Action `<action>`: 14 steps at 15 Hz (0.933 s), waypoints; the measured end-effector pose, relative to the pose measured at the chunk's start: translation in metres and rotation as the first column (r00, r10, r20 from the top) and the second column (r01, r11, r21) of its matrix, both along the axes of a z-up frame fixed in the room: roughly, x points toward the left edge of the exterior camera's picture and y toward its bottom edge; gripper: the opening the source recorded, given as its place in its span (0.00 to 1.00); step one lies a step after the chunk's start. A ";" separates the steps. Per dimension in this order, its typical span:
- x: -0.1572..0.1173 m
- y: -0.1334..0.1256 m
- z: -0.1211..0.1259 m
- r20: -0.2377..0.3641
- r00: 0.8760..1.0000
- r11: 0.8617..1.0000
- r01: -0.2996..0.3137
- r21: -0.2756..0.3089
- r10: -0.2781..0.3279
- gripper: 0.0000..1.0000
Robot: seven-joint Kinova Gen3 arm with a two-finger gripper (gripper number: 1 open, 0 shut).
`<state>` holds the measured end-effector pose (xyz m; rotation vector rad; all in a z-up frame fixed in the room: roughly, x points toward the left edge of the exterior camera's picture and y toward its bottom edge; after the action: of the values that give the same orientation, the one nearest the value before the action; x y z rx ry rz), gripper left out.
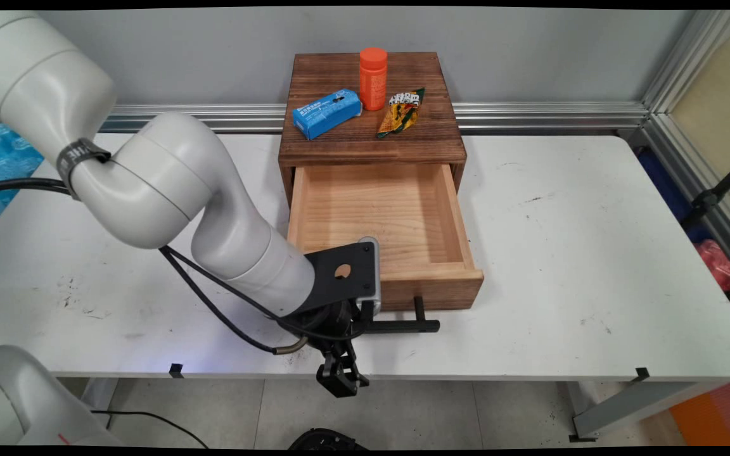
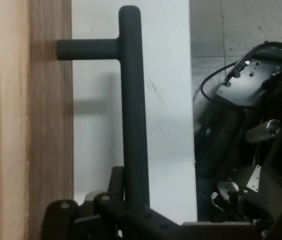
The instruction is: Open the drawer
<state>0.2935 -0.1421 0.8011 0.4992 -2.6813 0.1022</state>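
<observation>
At the front of the dark-stained wooden cabinet (image 1: pixel 339 151) that stands toward the back of the white desk (image 1: pixel 561 253), its pale, raw-grained wooden drawer (image 1: pixel 377 209) is pulled well out and holds nothing. The drawer's face is stained dark like the cabinet. From that face a matte black round-bar handle (image 1: pixel 403 327) stands off on short posts, parallel to the cabinet's front. The black two-finger gripper (image 2: pixel 131 220) sits at the left end of this bar. In the hand view the bar runs straight down into the gripper's linkage. The pictures do not show whether the gripper is closed on the bar or merely set around it, so I cannot tell. On the cabinet's flat top, well behind the drawer, lie three things close together. A blue rectangular cardboard box (image 1: pixel 327 113) lies to the left. An orange cylindrical plastic bottle (image 1: pixel 372 79) stands upright behind it. A crinkled yellow-and-green foil snack packet (image 1: pixel 401 112) lies just to the right.
</observation>
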 end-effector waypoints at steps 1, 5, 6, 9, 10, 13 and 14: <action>-0.001 0.001 0.000 -0.001 1.000 1.000 0.001 0.001 -0.001 1.00; -0.003 0.003 -0.001 -0.003 1.000 1.000 0.005 0.003 -0.005 1.00; -0.003 0.004 -0.001 -0.003 1.000 1.000 0.006 0.003 -0.006 1.00; -0.005 0.006 -0.001 -0.005 1.000 1.000 0.010 0.007 -0.010 1.00; -0.006 0.007 -0.001 -0.006 1.000 1.000 0.011 0.008 -0.011 1.00; -0.008 0.009 -0.002 -0.008 1.000 1.000 0.015 0.011 -0.015 1.00; -0.008 0.009 -0.002 -0.009 1.000 1.000 0.016 0.012 -0.016 1.00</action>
<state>0.2854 -0.1328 0.7995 0.4808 -2.6782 0.0789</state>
